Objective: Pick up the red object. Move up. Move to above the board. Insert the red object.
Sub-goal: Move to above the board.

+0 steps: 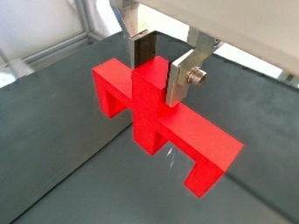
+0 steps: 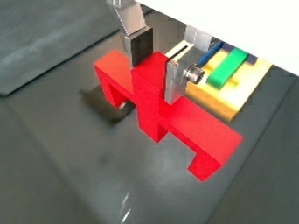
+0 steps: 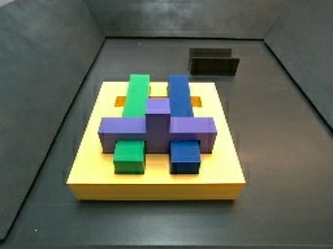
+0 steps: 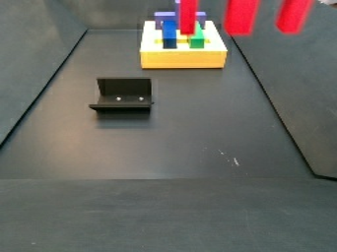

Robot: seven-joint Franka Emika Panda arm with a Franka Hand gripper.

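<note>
Pincer (image 1: 159, 74) clamped on the central stub of the red object (image 1: 158, 118), lifted clear of the surface, legs hanging down, bar horizontal. In a side view the red object (image 4: 243, 15) sits beside the board (image 4: 183, 54), not yet over it. Count: one red object, one board, one fixture (image 4: 122, 95).

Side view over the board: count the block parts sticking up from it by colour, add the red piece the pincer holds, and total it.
Green block parts on the board: 2
Blue block parts: 2
Purple block: 1
Red object, clamped in the pincer off the floor: 1
Total: 6
Whether same-colour parts join under the purple block cannot be told.
</note>
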